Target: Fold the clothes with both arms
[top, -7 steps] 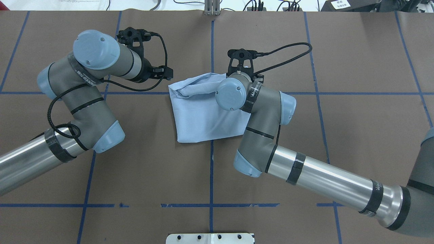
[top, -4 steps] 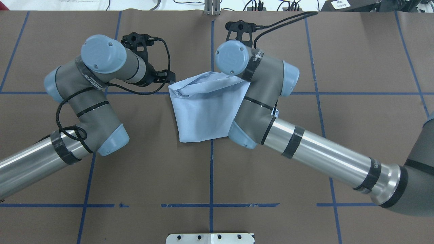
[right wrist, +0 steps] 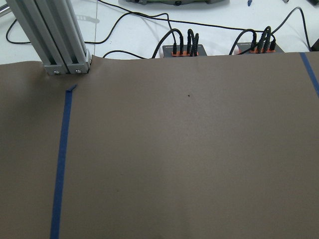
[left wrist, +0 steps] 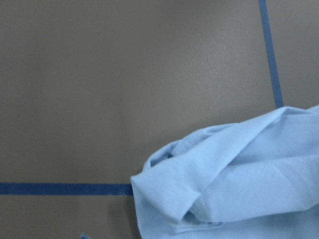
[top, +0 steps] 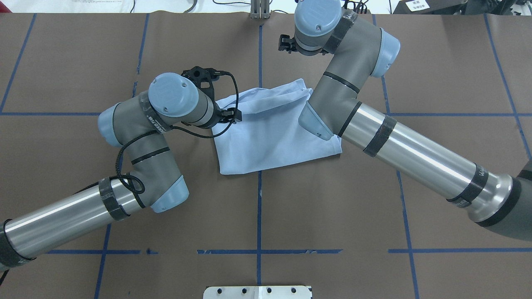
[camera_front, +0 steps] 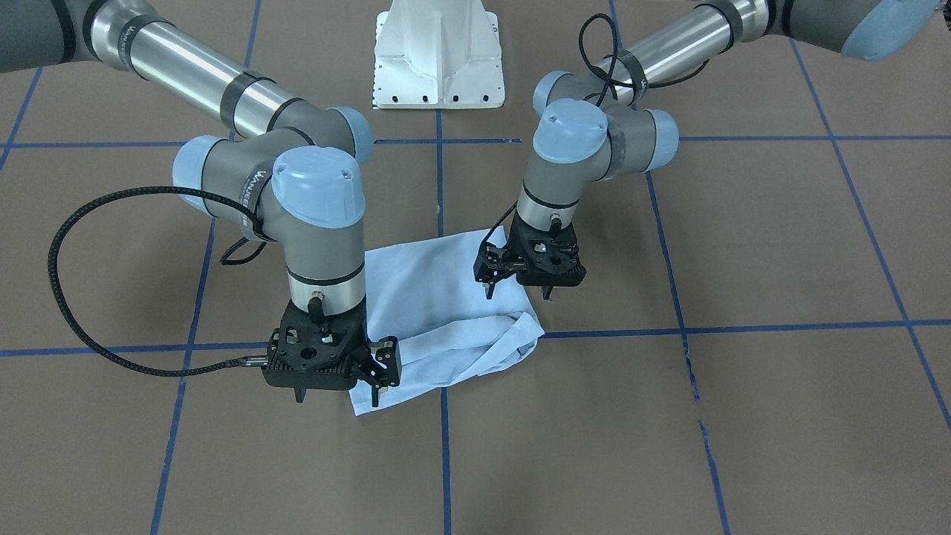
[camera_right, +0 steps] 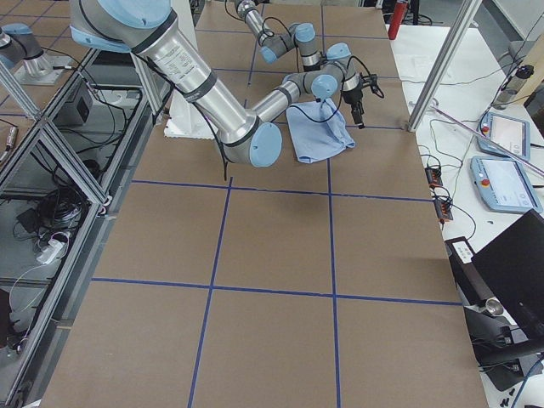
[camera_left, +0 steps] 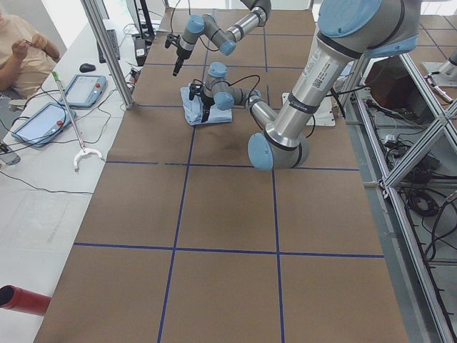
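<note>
I'm watching the shirt lying folded on the tabletop. From overhead, my left claw is hovering released over its ten o'clock edge, and my right claw is hanging released beyond twelve o'clock.

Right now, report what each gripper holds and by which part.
Nothing is held: the left gripper and right gripper, jaws open, grip no part of the T-shirt.

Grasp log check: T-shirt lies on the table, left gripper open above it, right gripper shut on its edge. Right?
No: the right gripper is open and empty, per the exterior front-facing view. The T-shirt does lie on the table, left gripper open above it.
</note>
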You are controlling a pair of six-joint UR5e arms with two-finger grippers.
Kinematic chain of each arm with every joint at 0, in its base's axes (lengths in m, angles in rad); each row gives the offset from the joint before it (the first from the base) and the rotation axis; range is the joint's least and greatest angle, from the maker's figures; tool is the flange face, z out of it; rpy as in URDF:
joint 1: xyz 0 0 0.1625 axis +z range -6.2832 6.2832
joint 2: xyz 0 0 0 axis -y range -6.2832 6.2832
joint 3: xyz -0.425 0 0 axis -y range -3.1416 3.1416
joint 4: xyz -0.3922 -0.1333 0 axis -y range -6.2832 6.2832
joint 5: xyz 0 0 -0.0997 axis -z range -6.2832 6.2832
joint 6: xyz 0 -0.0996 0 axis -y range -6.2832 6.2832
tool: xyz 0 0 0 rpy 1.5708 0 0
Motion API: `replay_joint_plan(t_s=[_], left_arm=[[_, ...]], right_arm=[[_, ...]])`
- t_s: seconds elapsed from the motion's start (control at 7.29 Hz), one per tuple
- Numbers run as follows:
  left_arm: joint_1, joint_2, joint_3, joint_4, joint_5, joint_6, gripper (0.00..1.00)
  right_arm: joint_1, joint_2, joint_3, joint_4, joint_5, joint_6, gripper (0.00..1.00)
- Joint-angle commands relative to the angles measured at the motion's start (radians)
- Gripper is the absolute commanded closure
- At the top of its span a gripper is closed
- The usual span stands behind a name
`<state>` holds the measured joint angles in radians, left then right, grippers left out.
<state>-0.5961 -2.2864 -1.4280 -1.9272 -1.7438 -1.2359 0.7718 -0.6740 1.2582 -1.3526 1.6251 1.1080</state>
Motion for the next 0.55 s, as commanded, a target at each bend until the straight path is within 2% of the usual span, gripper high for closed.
replay_joint_plan(t_s=[0.0, 0.41], left_arm=[[0.007, -0.083, 0.102, 0.065, 0.018, -0.005, 0.0], [0.007, -0.103, 0.153, 0.06, 0.038, -0.002, 0.0]], right_arm=[[0.003, -0.006, 0.001, 0.001, 0.006, -0.004, 0.0], [0.003, -0.015, 0.001, 0.003, 0.006, -0.002, 0.0]])
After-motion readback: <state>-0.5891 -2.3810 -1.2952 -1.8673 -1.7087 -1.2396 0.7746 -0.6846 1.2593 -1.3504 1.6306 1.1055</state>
